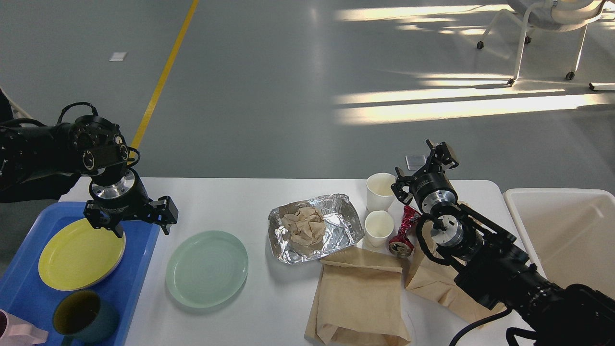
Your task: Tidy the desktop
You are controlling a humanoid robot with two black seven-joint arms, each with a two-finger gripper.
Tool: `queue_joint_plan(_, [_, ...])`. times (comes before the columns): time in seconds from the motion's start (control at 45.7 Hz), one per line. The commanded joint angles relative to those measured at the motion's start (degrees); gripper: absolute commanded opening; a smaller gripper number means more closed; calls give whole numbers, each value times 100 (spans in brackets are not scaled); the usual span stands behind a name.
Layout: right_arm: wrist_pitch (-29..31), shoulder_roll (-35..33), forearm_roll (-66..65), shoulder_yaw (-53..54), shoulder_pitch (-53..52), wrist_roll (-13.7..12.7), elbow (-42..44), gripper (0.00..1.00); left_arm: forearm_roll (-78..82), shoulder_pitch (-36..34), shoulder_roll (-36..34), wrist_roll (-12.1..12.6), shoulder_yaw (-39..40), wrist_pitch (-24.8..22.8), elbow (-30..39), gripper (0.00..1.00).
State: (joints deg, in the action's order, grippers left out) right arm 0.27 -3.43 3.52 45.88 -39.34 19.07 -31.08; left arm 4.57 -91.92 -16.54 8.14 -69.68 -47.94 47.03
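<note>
**Dishes half sorted, rubbish waiting**

Crockery is collecting at the left edge of the desktop (269, 307), where a blue tray (21, 283) is overhanging the left corner and holding a yellow plate (79, 254), a dark green cup (84, 317) and a pink item (17, 331) at its near end. The left gripper (139, 221) is hovering over the tray's right rim, between the yellow plate and a pale green plate (207, 268), its fingers spread wide and holding nothing. That green plate is sitting on the bare desktop just beside the tray, so it looks like the next piece due for the tray.

Toward the middle, a foil container (336, 221) with crumpled brown paper (303, 228) inside is lying untouched. Nearer the front edge a brown paper bag (358, 302) is lying flat, with a second crumpled bag (427, 283) to its right, partly under the right arm. Two white paper cups (379, 192) and a crushed red can (403, 235) are standing close together near the back edge. The right gripper (425, 166) is hanging above the back right corner beside the cups; its fingers are parted. A cream bin (567, 230) is waiting off the right edge, seemingly empty, so all the rubbish is judged still to go.
</note>
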Motion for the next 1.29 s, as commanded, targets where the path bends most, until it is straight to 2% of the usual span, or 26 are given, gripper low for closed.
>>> queue_joint_plan(0.0, [0,0,0,0,6,0,-3,100,0,-344,-24,-5,-115,-619,113,96])
queue_joint_plan(0.153, [0,0,0,0,6,0,5,100,0,-520,-16,-5,-186,-706,105,96])
queue_joint_plan(0.481, [0,0,0,0,6,0,-3,100,44,51,265,48,-168,-682,8,96])
queue_joint_plan(0.7, [0,0,0,0,-3,0,-3,100,35,482,336,48,-116,995,-27,96])
queue_joint_plan(0.81, [0,0,0,0,-3,0,5,100,0,780,599,56,-107,1567,-80,96])
queue_joint_plan(0.941, [0,0,0,0,-3,0,-3,100,-27,1210,950,57,-107,1876,-421,96])
queue_joint_plan(1.05, [0,0,0,0,-3,0,-3,100,-35,1457,1083,57,-89,1876,-774,96])
queue_joint_plan(1.269, [0,0,0,0,6,0,-3,100,-35,1791,1109,48,139,1858,-880,96])
